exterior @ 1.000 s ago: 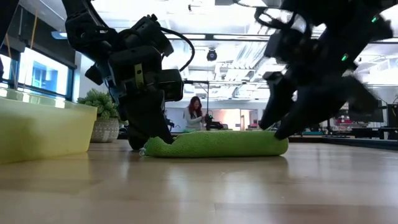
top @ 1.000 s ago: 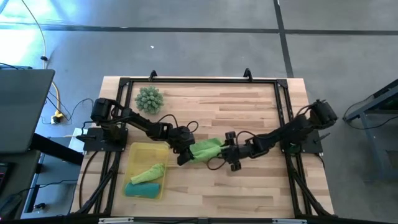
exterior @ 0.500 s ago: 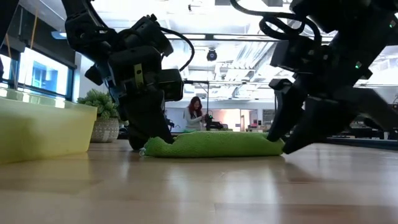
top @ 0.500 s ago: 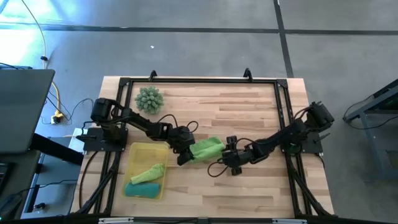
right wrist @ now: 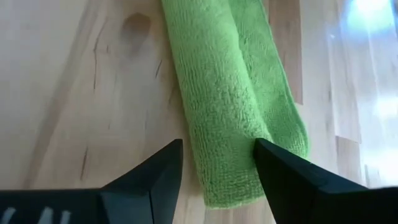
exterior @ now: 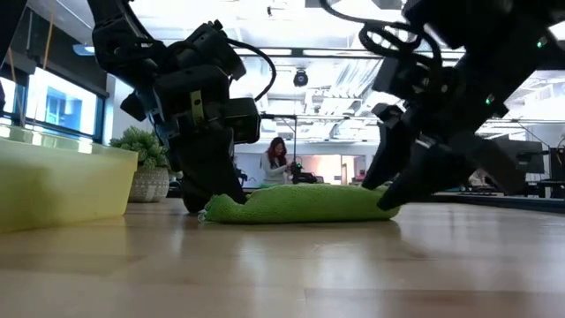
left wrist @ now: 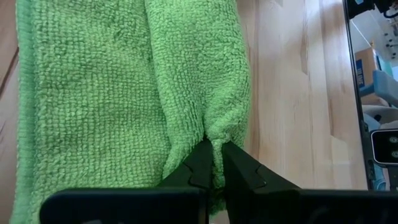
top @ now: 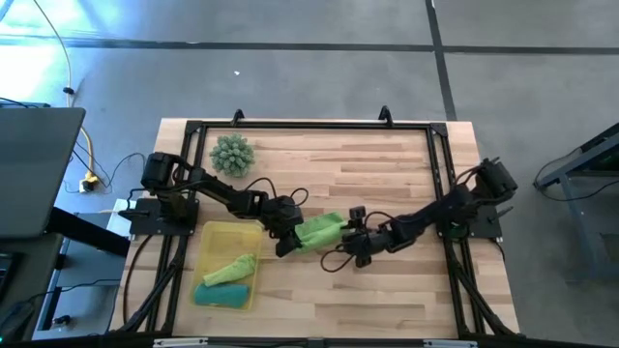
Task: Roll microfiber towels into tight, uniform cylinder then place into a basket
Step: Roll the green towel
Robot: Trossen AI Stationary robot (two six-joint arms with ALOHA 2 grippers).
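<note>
Towel (top: 319, 232), lime green, partly rolled, lies on table (top: 387, 164) just below centre of high view, between both grippers. L gripper (top: 286, 242) at towel's left end: jaws pinched shut on a fold of cloth, seen close-up in L wrist view (left wrist: 214, 163). R gripper (top: 350, 242) at towel's right end: fingers (right wrist: 155, 174) spread wide, straddling end of roll, not clamped; in low view its tips come down at roll's right end (exterior: 388, 190). Roll end lies between the two dark fingers in R wrist view (right wrist: 224, 124). Basket (top: 208, 232), yellow, lower left of high view, just left of L gripper; holds a 2nd lime towel (top: 232, 267) and a teal towel (top: 221, 294), both rolled. Potted plant (top: 231, 153) upper left of table, well apart from work. Person (exterior: 275, 161) in room behind, centre of low view.
</note>
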